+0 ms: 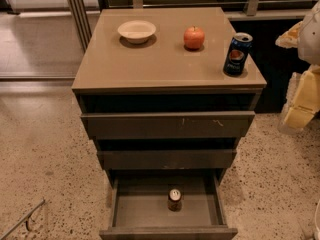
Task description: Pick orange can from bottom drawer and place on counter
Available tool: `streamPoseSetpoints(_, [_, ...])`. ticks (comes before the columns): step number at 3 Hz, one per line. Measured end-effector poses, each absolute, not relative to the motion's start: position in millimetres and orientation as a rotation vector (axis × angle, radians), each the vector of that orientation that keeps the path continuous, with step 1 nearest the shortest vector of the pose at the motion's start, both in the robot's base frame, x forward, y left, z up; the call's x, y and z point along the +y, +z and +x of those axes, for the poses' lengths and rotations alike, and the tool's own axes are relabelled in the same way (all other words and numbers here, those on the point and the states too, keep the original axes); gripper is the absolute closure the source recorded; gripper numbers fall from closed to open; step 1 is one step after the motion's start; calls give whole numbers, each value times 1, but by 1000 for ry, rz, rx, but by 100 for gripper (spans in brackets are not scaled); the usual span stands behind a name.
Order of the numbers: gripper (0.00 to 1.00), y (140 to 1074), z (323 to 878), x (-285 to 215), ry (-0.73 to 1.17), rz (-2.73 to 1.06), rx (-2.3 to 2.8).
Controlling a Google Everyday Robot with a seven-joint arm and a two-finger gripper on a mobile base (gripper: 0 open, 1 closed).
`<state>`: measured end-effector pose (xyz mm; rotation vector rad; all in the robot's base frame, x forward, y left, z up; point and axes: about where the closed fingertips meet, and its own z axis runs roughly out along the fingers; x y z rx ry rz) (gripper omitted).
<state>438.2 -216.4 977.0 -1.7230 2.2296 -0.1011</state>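
Note:
The orange can [174,199] stands upright in the open bottom drawer [150,215], near the middle of its floor, with its silvery top facing up. The drawer is pulled out toward me below two upper drawers. The counter [160,64] is the glossy tan top of the cabinet. My gripper [302,103] shows as white and pale-yellow parts at the right edge of the view, beside the cabinet and higher than the counter. It is well above and to the right of the can and holds nothing that I can see.
On the counter stand a white bowl [136,31] at the back left, a red-orange apple [194,37] at the back middle and a dark-blue Pepsi can [237,54] at the right edge. Speckled floor surrounds the cabinet. A thin metal bar [22,219] lies at the lower left.

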Motion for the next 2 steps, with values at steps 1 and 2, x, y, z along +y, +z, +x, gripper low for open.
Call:
streamPoseSetpoints(1, [0,977,438,-216,-101,-1723,2230])
streamPoseSetpoints(2, [18,977,438,-216,-101,-1723,2230])
